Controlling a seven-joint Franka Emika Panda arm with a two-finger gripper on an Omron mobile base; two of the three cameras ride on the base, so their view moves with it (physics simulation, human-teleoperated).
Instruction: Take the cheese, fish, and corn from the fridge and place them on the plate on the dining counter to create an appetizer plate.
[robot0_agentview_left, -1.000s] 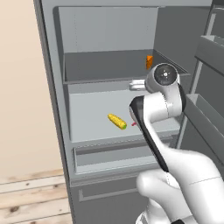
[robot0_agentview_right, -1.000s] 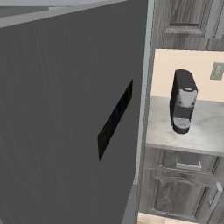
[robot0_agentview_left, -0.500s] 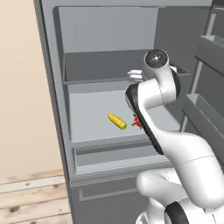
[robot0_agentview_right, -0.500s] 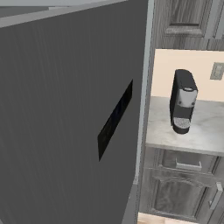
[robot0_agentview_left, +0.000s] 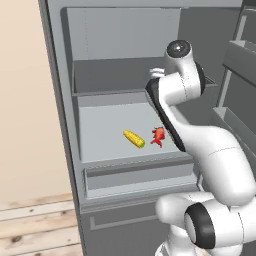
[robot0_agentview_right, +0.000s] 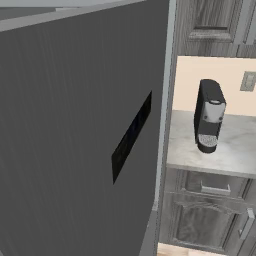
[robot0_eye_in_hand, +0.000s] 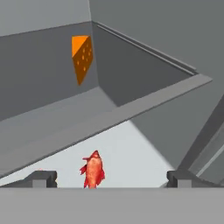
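Inside the open fridge (robot0_agentview_left: 65, 150), two plain grey shelves carry the food. On the lower shelf (robot0_agentview_left: 100, 135), the corn (robot0_agentview_left: 134, 138) lies toward the front edge, its green tip pointing to the front right corner, with the fish (robot0_agentview_left: 158, 136) just beside it on the right, apart from it. On the upper shelf (robot0_eye_in_hand: 52, 118), the cheese (robot0_eye_in_hand: 82, 57) rests near the back corner, beside the side wall.

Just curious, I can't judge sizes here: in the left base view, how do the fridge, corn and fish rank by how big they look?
1. fridge, by far.
2. corn.
3. fish, only slightly smaller-looking than the corn.
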